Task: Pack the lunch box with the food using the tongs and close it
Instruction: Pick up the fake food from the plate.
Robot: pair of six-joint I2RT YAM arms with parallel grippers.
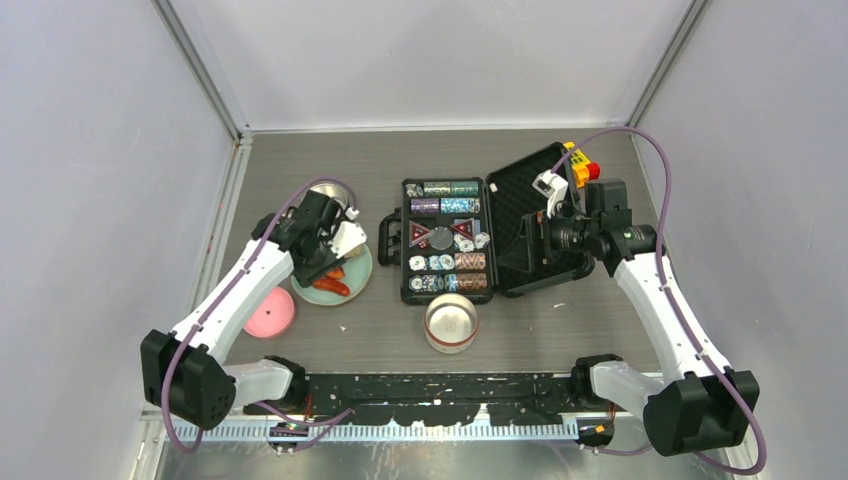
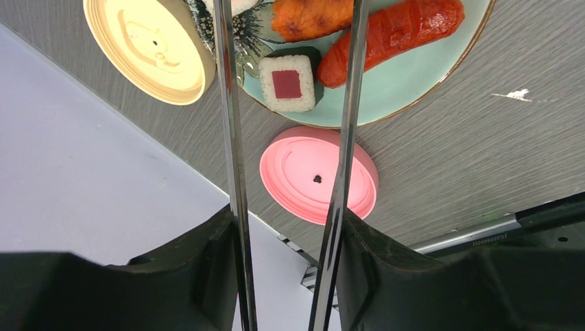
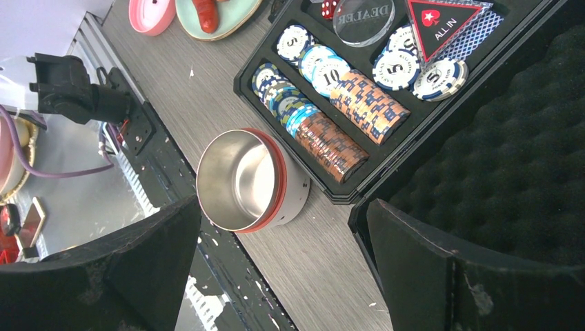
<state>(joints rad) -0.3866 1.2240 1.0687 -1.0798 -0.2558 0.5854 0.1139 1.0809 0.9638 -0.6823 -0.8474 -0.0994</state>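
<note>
My left gripper (image 2: 286, 222) is closing on the tongs (image 2: 232, 138), whose two thin metal arms stand apart and run up out of the wrist view over the mint-green plate (image 2: 421, 83). On the plate lies the food: a red sausage (image 2: 393, 34), an orange piece (image 2: 310, 15) and a dark block with a white-and-red face (image 2: 288, 83). A pink lid (image 2: 319, 172) and a cream lid (image 2: 148, 48) lie beside the plate. The steel lunch box tub (image 3: 245, 181) stands open and empty near the front edge. Above and beside it my right gripper (image 3: 283, 203) hangs open, holding nothing.
A black case of poker chips (image 1: 445, 240) lies open mid-table, its foam lid (image 1: 530, 215) raised under my right arm. A second round shiny tub (image 1: 330, 190) shows behind my left gripper (image 1: 325, 255). The pink lid (image 1: 270, 312) lies left of the plate (image 1: 340, 285).
</note>
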